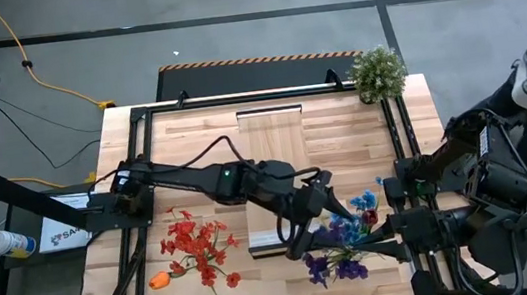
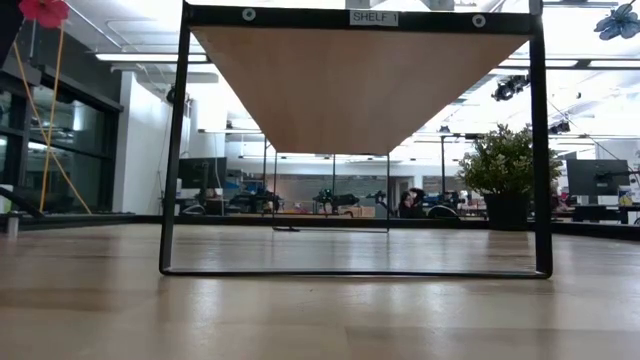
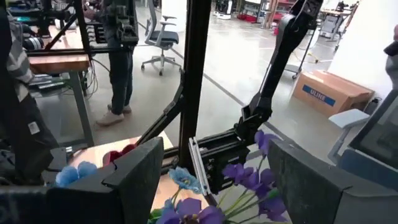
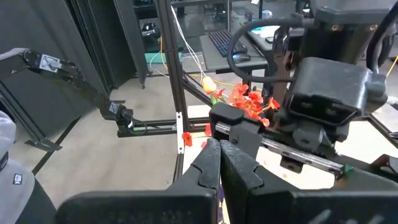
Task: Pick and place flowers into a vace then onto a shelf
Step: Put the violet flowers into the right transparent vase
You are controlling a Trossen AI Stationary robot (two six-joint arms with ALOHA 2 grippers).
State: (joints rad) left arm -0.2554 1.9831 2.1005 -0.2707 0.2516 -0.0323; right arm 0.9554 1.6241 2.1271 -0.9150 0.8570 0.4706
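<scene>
The left gripper (image 1: 327, 210), released, hovers over blue-purple flowers (image 1: 341, 249) at lower right of the high view, stems running rightward; right gripper (image 4: 219, 163) clenched.

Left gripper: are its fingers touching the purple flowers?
Cannot tell. Left wrist view shows purple flowers between the open left gripper fingers; contact isn't plainly visible.

arms: 2 (image 1: 197, 181) | potted plant: 1 (image 1: 377, 73) | shelf: 1 (image 1: 270, 126) | flower clusters: 2 (image 1: 198, 244)
</scene>
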